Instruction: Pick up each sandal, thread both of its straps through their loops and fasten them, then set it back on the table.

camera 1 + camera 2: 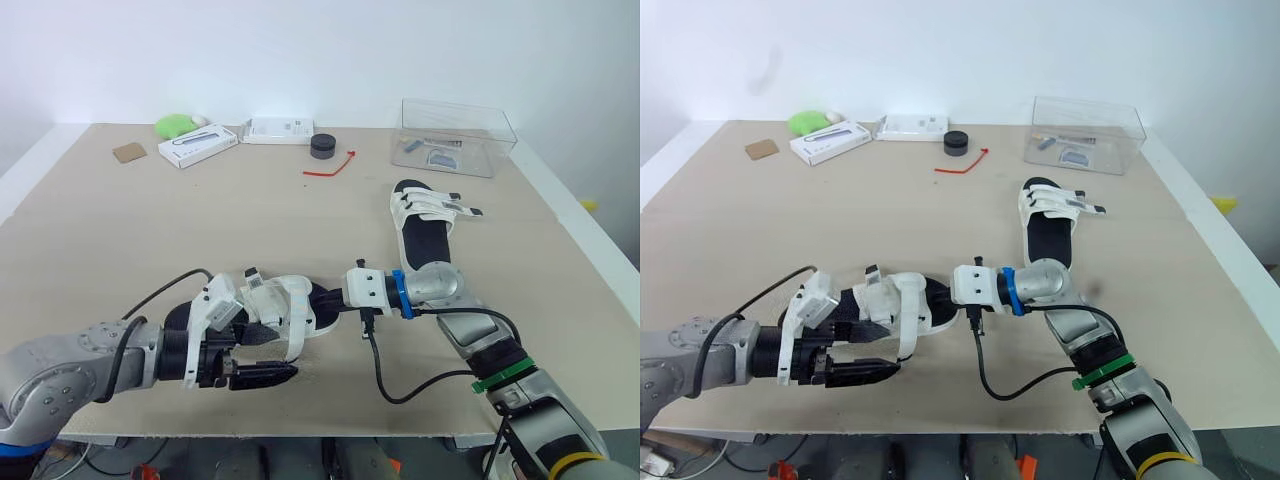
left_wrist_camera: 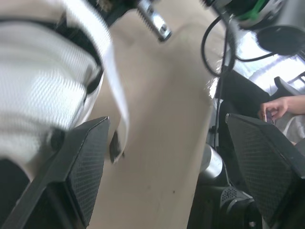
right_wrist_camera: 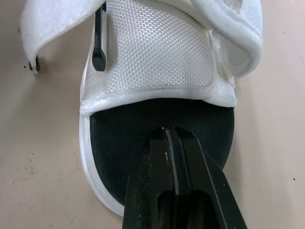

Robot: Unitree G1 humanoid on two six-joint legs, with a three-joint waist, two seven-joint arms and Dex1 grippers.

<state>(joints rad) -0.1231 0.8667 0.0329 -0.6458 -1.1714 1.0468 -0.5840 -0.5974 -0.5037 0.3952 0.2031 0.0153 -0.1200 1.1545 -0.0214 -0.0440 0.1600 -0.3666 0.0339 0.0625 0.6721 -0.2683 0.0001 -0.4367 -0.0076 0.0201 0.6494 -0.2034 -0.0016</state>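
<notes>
- Right wrist view has the right gripper [image 3: 170, 136] clenched, its fingers pressed together. The tips rest on the black footbed of the near sandal [image 3: 152, 57], which lies by the front edge of the table [image 1: 150, 230], about midway along.
- Beside a loose white strap [image 2: 114, 90], the left gripper [image 2: 167, 124] is spread wide and grasps nothing.
- To do it well, I judge: pin the sole with the right tips, close the left on the strap's free end, and feed it untwisted through the black loop [image 3: 99, 43].
- Count: two sandals, with the second sandal [image 1: 425, 225] nearer the right edge, in front of one clear box [image 1: 455, 135]; two grippers.
</notes>
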